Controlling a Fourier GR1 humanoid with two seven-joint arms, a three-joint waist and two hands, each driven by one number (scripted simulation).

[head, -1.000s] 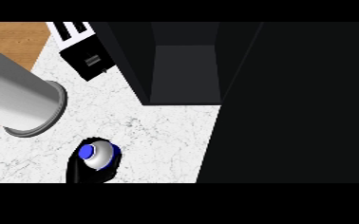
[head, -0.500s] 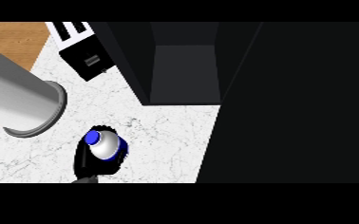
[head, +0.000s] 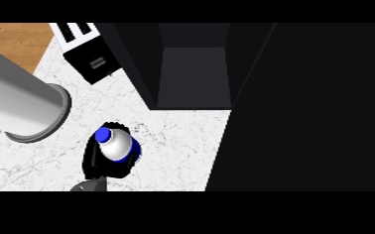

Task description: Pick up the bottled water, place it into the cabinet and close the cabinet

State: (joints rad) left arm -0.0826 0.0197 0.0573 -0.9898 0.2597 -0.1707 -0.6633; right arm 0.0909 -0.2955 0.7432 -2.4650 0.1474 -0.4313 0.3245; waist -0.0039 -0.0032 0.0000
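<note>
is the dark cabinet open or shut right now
Open. The dark cabinet shows its hollow interior and back wall, with no door across the front. The blue-capped water bottle remains outside, in the black hand.

White marbled stone counter [head: 183, 144], matt dark cabinet [head: 192, 64], smooth grey metal cylinder [head: 26, 104].

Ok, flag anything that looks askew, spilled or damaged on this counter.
Nothing stands out. The bottled water is intact in the hand, its blue cap pointing upward. The grey cylinder stands upright at the left, with no spill on the marble counter.
</note>
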